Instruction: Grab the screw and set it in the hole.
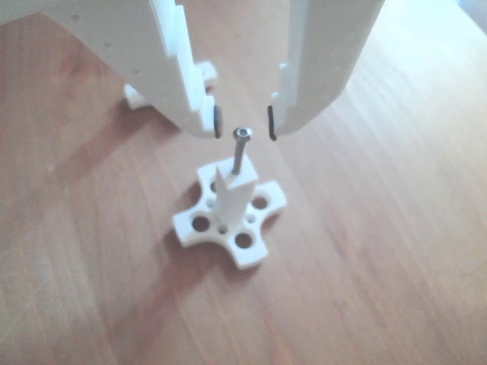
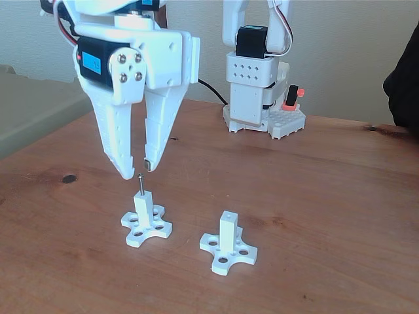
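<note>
- The gripper (image 2: 135,171) hangs spread apart, its fingertips to either side of the screw's head and holding nothing; black pads (image 1: 272,123) line the tips.
- The screw (image 1: 240,149) stands upright in the hole at the top of a white post (image 2: 143,208); its head sits between the fingertips, touching neither.
- A second post (image 2: 227,234) stands to the right in the fixed view, well apart; another arm's base (image 2: 256,91) stands behind.
- The table (image 2: 327,196) is reddish wood; a pale wall lies beyond.

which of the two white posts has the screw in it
The left white plastic post with a cross-shaped base in the fixed view, below the hand: a thin dark metal screw stands in its tip. The right post is bare.
</note>
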Available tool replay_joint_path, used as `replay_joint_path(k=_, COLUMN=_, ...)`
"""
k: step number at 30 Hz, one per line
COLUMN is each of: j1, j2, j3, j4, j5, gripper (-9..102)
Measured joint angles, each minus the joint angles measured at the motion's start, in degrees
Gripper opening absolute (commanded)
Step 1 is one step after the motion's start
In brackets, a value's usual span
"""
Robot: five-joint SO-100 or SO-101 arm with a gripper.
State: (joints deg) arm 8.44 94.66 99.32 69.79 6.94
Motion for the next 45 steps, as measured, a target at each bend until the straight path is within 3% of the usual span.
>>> replay_joint_path(k=45, j1=0.00, j2=-4.22, j3=-0.70, j4=0.00, j5=0.00, gripper=7)
